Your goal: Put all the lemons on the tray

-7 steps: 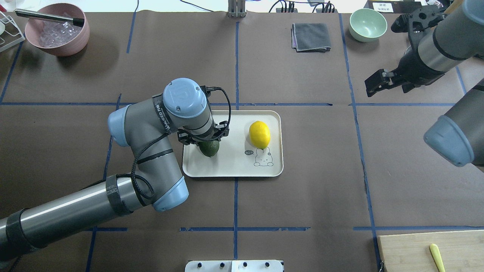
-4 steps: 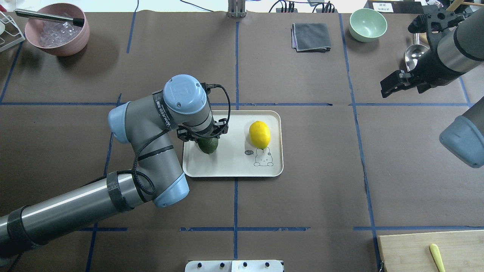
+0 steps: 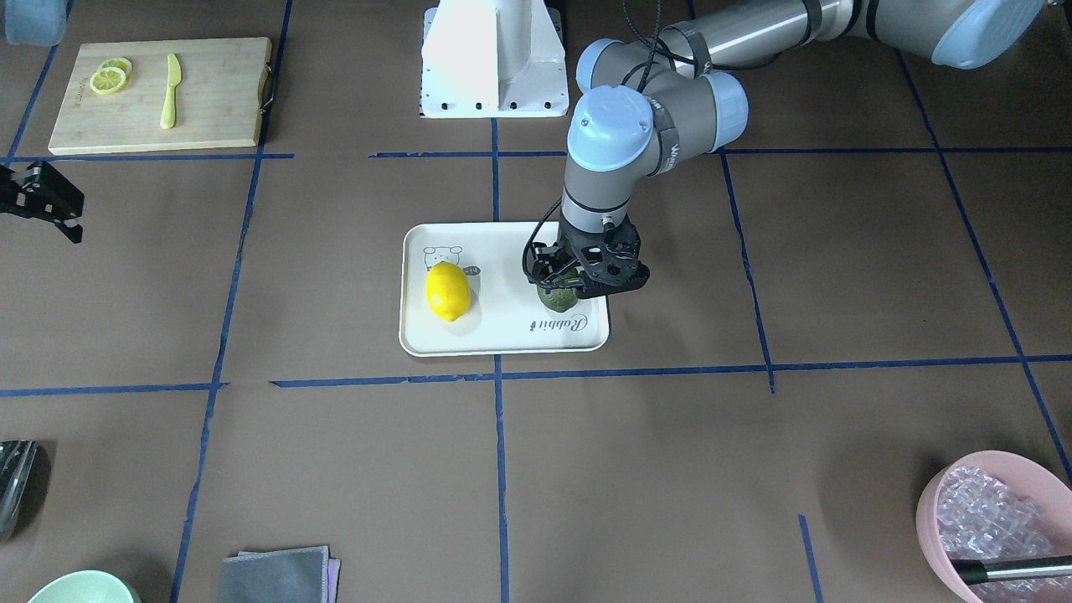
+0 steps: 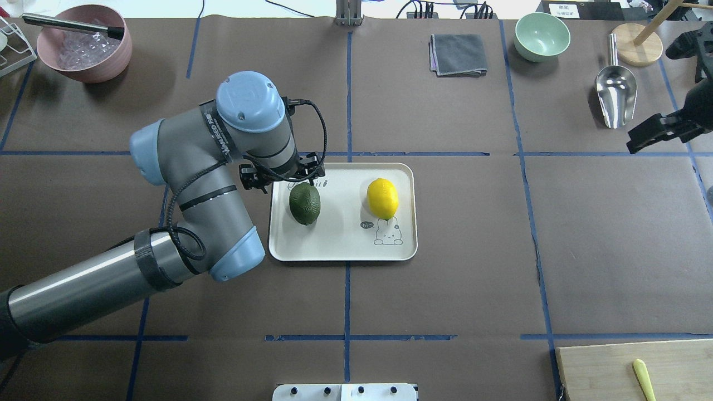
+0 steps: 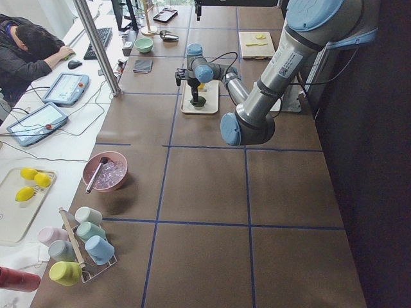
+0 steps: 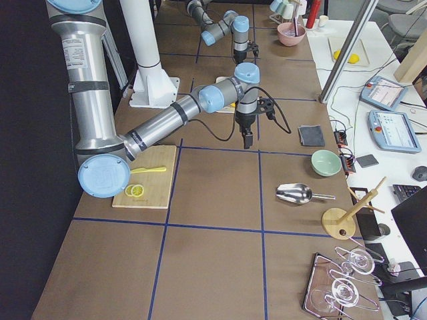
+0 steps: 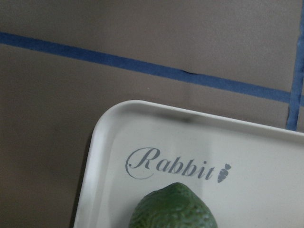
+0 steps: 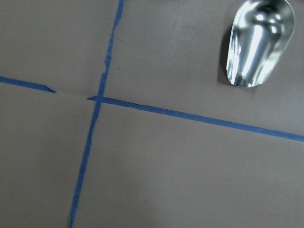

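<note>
- shows the dark green oval avocado with dimpled skin point(image 4: 304, 203) lying on its side on the cream-white rectangular tray with rounded corners point(image 4: 345, 248), in the half nearer the left arm, just beside the grey "rabbit" script.
- shows the bright yellow smooth oval lemon point(image 4: 382, 198) in the tray's other half, pointed tip towards the line-drawn animal, well apart from the green avocado.
- probably set apart like this so that neither rounded fruit rolls into the other; shallow raised rim likely enough to keep both in.
- has the left gripper point(image 3: 584, 283) hovering above the green avocado's script-side end, jaws spread and holding nothing; no finger touching the fruit in the overhead view.
- puts the right gripper point(image 4: 646, 138) far off at the table's side, near the shiny steel scoop point(image 4: 615, 94); nothing in it, jaws spread.
- looks waxy and hard on both skins, matte and smooth on the tray, so little grip against a nudge.
- reads as complete, judging by both whole fruits resting inside the rim.
</note>
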### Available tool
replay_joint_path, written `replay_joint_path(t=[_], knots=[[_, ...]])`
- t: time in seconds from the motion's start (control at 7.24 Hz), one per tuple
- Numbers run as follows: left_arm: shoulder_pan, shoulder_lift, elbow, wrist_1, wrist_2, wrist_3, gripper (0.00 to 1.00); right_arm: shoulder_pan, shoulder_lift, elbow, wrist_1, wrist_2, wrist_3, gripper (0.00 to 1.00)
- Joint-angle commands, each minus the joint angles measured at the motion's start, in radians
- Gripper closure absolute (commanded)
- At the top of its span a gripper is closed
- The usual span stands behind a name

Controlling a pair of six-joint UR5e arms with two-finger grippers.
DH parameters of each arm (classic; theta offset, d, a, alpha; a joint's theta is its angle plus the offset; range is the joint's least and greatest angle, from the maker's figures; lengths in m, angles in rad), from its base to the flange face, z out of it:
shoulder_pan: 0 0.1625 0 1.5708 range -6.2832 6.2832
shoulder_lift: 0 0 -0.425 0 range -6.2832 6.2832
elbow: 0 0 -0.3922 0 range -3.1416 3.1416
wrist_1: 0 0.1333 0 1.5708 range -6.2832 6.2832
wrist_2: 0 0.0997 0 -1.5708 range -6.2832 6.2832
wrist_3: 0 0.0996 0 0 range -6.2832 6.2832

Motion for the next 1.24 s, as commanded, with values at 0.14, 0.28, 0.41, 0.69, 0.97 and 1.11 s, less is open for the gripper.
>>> replay_joint_path(t=[0.14,0.28,0.41,0.69,0.97,1.11], knots=[[-0.167,0.192,-0.254,0.206,-0.133,0.332,0.00,0.221,-0.121,-0.166,0.006,0.099,-0.432,0.01],[-0.238,0.281,-0.310,0.206,-0.168,0.453,0.00,0.272,-0.132,-0.212,0.006,0.106,-0.508,0.01],[-0.314,0.380,-0.348,0.206,-0.202,0.597,0.00,0.302,-0.158,-0.231,0.020,0.143,-0.524,0.01],[-0.509,0.520,-0.339,0.206,-0.274,0.903,0.00,0.353,-0.180,-0.231,0.083,0.152,-0.526,0.00],[-0.672,0.648,-0.283,0.202,-0.335,1.189,0.00,0.355,-0.177,-0.211,0.086,0.151,-0.521,0.00],[-0.774,0.704,-0.226,0.194,-0.388,1.328,0.00,0.353,-0.171,-0.211,0.086,0.142,-0.515,0.00]])
